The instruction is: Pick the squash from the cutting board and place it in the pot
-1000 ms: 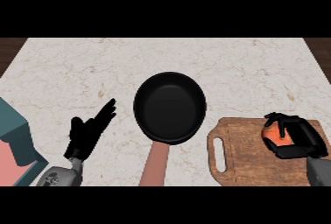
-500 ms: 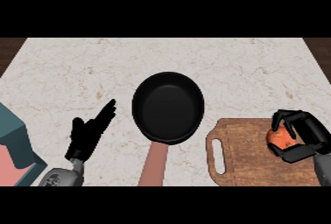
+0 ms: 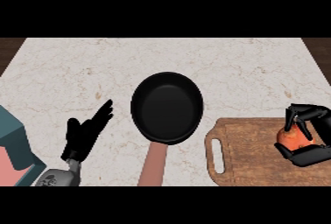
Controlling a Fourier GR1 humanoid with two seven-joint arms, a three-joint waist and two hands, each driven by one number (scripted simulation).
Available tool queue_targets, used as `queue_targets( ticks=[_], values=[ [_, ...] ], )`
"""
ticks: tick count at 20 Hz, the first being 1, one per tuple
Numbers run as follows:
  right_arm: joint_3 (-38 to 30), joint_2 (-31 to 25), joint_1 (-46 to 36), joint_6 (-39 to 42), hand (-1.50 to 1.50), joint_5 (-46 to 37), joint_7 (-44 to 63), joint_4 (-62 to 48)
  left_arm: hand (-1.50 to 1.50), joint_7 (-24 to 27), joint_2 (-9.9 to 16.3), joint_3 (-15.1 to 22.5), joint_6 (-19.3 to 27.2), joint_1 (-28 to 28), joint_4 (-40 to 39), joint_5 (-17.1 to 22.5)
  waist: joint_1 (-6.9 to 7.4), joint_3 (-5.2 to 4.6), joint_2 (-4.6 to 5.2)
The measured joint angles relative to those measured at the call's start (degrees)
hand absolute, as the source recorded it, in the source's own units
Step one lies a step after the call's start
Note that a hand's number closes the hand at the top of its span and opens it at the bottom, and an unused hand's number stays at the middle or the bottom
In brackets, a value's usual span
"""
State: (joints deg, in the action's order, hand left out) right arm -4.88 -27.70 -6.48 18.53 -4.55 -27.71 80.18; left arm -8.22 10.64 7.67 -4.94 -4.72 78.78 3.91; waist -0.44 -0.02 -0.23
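Where my right hand [image 3: 305,138] sits over the far right side of the cutting board [image 3: 249,153], its fingers and thumb are curled round the squash [image 3: 292,138], which shows as an orange lump between them. I cannot quite tell whether the squash is touching the wood or held just clear of it, since my fingers cover its underside. To the left of this hand, past the board's slotted handle end, lies the pot [image 3: 167,107], a black, shallow round vessel with a reddish-brown handle pointing back toward me. Its rim is just beside the board's upper left corner, and nothing lies inside it. My left hand [image 3: 85,134] rests on the other side of the pot, near the lower left of the counter [image 3: 77,70], fingers straight and together, pointing up and away, holding nothing. Left of that hand, at the edge of my view, is a teal and pink block [image 3: 14,151].
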Motion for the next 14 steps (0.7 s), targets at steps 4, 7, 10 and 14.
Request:
queue_targets(
  ticks=[4,7,10,14],
  values=[
    [-0.10,-0.04,-0.19,-1.92,1.50,-1.54,6.63,9.13,0.00,-0.18,-0.25,-0.28,-0.47,0.24,0.32,-0.09,0.07,0.00,0.03],
    [0.67,-0.25,-3.03,-1.93,1.50,-1.87,15.42,15.95,0.00,-0.87,-0.02,-0.94,-0.90,-0.18,0.68,0.20,0.19,-0.03,0.03],
    [1.79,0.15,-6.48,-2.13,1.50,-2.88,23.42,21.03,0.00,-0.21,-0.30,-0.88,-1.21,0.20,0.34,-0.29,0.34,-0.04,0.07],
    [5.32,1.32,-14.48,-1.86,1.50,-5.35,34.07,23.48,0.00,0.64,-0.27,-0.95,-1.69,0.82,0.62,-0.67,0.79,-0.03,0.10]
  ],
)
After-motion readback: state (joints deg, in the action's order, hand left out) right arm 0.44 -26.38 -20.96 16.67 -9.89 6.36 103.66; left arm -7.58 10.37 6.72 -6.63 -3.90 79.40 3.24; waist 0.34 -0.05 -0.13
